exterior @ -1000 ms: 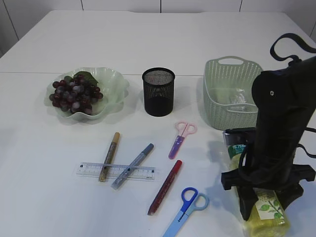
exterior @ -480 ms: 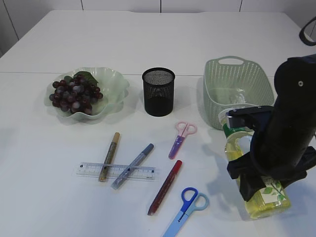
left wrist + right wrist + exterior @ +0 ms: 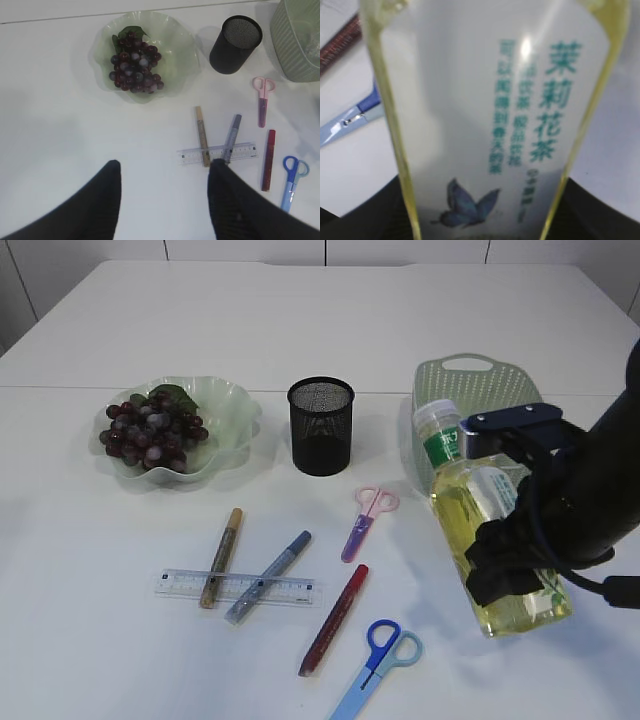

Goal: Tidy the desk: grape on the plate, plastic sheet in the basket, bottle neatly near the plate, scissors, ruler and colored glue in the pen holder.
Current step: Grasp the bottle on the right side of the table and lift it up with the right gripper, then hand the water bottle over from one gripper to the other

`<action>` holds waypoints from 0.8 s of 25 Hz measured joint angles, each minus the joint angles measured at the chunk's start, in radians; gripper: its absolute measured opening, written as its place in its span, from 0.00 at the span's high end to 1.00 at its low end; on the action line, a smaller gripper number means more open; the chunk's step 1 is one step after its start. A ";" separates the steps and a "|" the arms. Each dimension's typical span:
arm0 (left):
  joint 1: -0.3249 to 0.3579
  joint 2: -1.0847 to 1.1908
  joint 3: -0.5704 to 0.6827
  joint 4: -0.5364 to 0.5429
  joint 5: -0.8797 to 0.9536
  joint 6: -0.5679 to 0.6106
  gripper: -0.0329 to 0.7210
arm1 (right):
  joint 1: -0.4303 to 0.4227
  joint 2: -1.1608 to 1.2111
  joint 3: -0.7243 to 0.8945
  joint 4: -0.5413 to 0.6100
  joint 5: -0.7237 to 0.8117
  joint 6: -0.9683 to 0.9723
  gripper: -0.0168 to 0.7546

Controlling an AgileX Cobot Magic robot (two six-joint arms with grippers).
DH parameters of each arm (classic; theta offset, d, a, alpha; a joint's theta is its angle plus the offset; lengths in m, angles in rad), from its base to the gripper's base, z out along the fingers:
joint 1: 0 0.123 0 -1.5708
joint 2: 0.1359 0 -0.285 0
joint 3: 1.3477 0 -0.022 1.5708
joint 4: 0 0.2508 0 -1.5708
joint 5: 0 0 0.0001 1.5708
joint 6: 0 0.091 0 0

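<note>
Right of the pen holder (image 3: 321, 425), the right tool (image 3: 515, 555) — clamped on the bottle (image 3: 480, 515) — has lifted it off the table (image 3: 110, 660), plate-bound, while the left tool (image 3: 165, 200) hangs open, empty.

A lab-like test room: bare white table (image 3: 300, 320), pale panelled wall at twelve o'clock, tidy props and a robot arm (image 3: 590, 500).
</note>
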 joint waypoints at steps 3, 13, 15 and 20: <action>0.000 0.000 0.000 -0.005 0.000 0.000 0.45 | 0.000 -0.052 0.002 0.084 -0.025 -0.113 0.37; 0.000 0.045 0.000 -0.032 0.000 0.006 0.48 | 0.000 -0.107 0.002 0.364 -0.039 -0.398 0.37; 0.000 0.059 0.000 -0.033 0.000 0.015 0.48 | 0.000 -0.107 0.002 0.461 -0.031 -0.492 0.37; 0.000 0.080 0.031 -0.035 -0.044 0.043 0.48 | 0.000 -0.107 0.004 0.738 0.032 -0.807 0.37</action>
